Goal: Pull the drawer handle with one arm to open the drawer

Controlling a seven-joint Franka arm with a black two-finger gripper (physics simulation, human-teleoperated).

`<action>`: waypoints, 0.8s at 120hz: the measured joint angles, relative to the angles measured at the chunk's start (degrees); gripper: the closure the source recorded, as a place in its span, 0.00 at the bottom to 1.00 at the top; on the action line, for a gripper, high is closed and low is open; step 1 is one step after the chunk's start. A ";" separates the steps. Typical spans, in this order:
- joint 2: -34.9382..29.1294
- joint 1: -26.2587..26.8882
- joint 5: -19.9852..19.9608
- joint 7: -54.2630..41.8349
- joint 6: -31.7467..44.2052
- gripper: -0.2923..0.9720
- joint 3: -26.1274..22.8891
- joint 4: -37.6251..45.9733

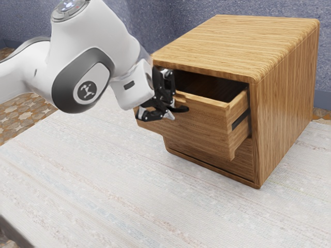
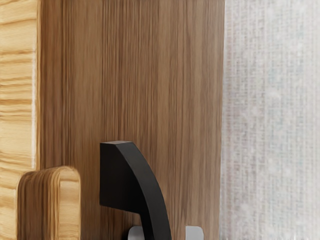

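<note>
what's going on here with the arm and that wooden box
A white robot arm has its gripper at the front of the top drawer of a wooden cabinet. The drawer stands partly out of the cabinet, with its dark inside showing above it. The cabinet sits on a pale woven surface.

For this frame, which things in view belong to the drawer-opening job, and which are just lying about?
Belongs to the job:
- drawer, partly out
- its black handle
- gripper, at the drawer front
- wooden cabinet holding the drawer

Just lying about:
- pale woven surface under the cabinet
- patterned floor beyond it
</note>
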State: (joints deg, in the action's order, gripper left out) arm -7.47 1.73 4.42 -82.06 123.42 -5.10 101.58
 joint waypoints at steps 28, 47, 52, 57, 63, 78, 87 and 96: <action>-7.90 0.77 -0.19 2.38 -0.14 0.85 -0.33 7.71; -13.56 1.19 -0.11 4.15 -0.07 0.85 -0.75 13.25; -15.21 0.97 -0.10 4.67 -0.07 0.85 -1.13 14.73; -16.86 0.80 -0.11 5.22 -0.25 0.84 -1.46 16.13; -18.49 0.80 -0.32 5.80 -0.98 0.72 -1.72 17.43; -21.56 0.83 -0.87 7.14 -2.47 0.65 -2.04 20.00; -22.02 0.92 -1.14 7.81 -3.25 0.70 -2.02 20.32; -22.66 1.09 -0.97 8.60 -3.69 0.72 -2.03 20.92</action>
State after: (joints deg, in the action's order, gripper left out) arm -30.13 2.83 3.45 -73.46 119.72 -7.13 122.50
